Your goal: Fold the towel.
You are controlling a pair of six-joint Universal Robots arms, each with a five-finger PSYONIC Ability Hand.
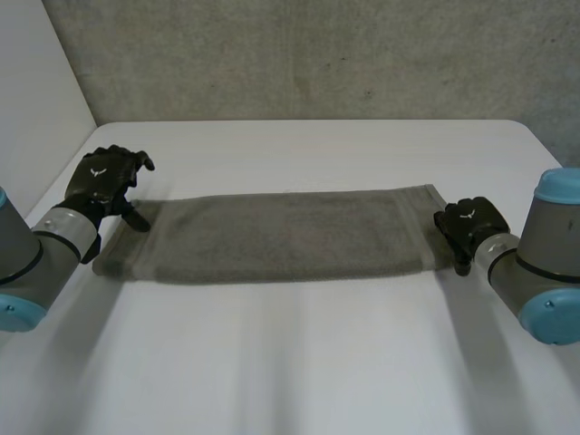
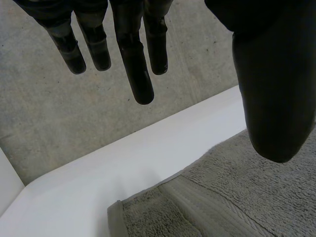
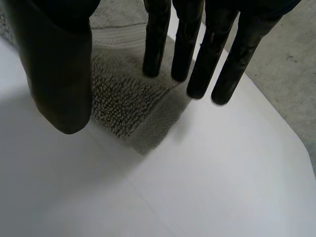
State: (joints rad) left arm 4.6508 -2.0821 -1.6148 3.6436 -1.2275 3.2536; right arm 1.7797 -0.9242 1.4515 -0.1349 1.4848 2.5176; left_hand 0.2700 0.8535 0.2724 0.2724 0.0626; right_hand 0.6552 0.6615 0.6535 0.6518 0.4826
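A grey towel (image 1: pixel 272 237) lies flat on the white table (image 1: pixel 299 362) as a long strip running left to right. My left hand (image 1: pixel 107 181) hovers at the strip's left end, open, its straight fingers (image 2: pixel 133 59) spread above the towel's far left corner (image 2: pixel 148 212) and holding nothing. My right hand (image 1: pixel 469 227) is at the strip's right end. Its straight fingers (image 3: pixel 190 49) and thumb stand apart just over the towel's near right corner (image 3: pixel 133 113), with no cloth pinched between them.
A grey textured wall (image 1: pixel 317 54) rises behind the table's far edge. A white panel (image 1: pixel 36 82) stands at the left. Bare tabletop lies in front of the towel, and the table's rounded right corner (image 3: pixel 296 143) is near my right hand.
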